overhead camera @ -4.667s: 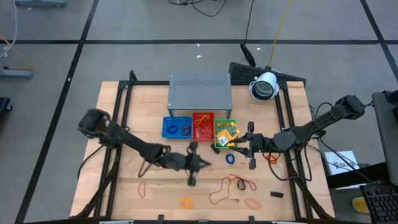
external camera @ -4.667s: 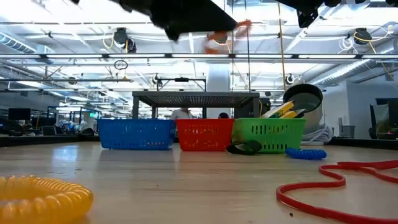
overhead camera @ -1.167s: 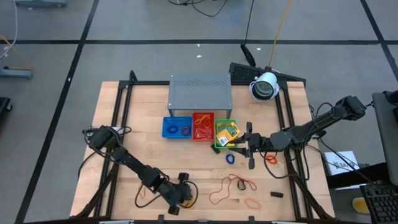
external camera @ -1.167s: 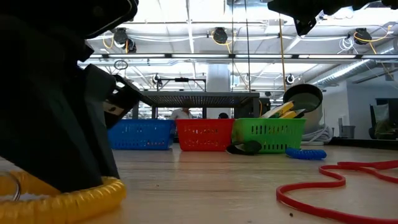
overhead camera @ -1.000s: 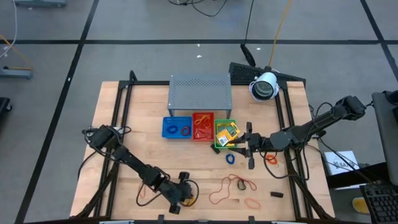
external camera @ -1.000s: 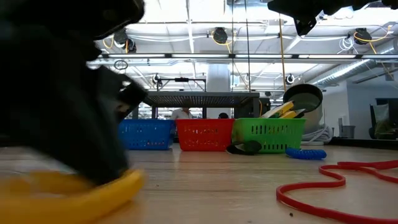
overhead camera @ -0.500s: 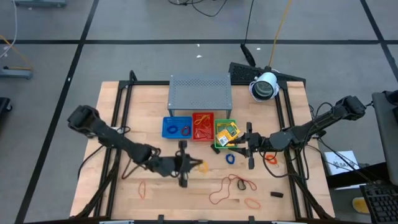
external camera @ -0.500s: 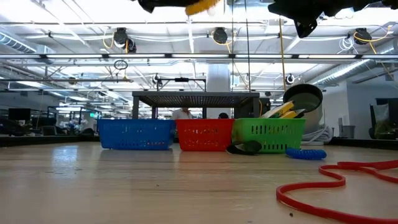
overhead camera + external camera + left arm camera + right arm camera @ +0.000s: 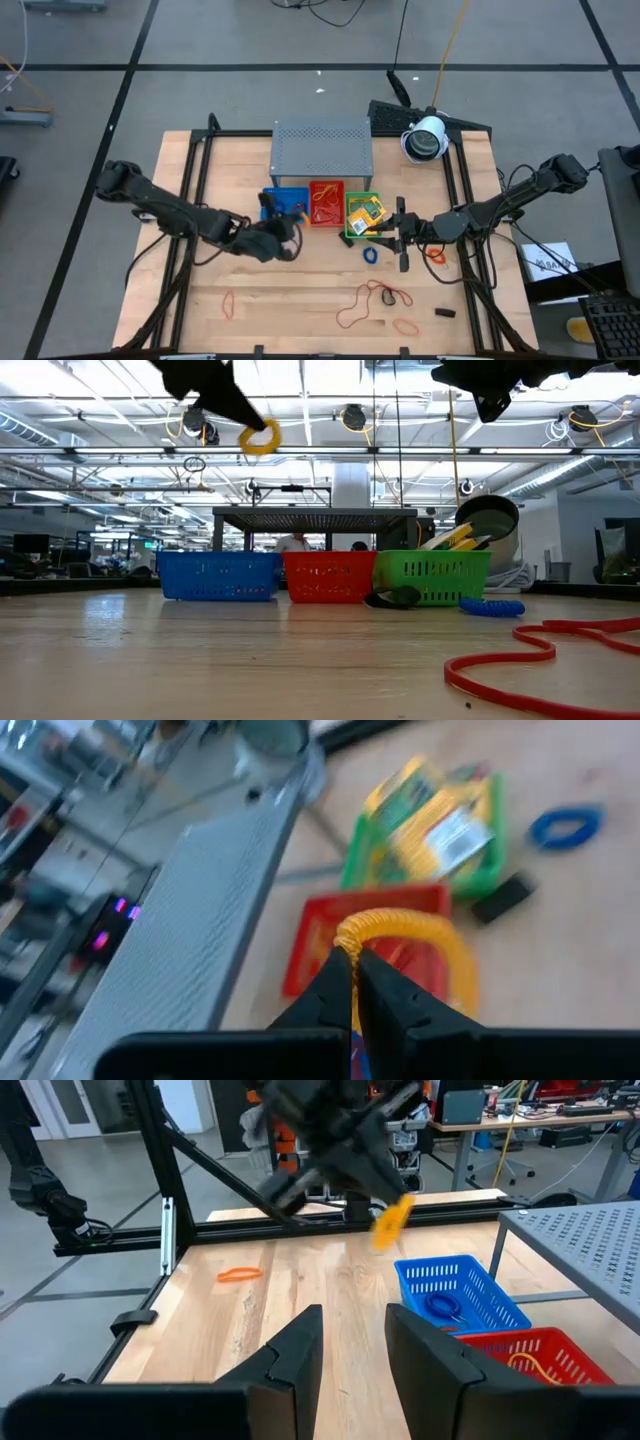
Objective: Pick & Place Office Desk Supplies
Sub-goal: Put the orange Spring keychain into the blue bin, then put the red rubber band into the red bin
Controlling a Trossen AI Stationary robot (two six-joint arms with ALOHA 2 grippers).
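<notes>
Yellow ring [image 9: 405, 938] in left gripper [image 9: 352, 982], airborne

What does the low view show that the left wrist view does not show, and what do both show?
Only the low view shows the blue tray and the red cord on the table. Only the left wrist view shows the yellow-and-green packets from above, lying in the green tray. Both show the yellow coil ring pinched in the shut jaws of the left gripper, plus the red tray.

Two dark, slim jointed arms — matte black links, thin black cables alongside — each ending in two tapered black fingers.
</notes>
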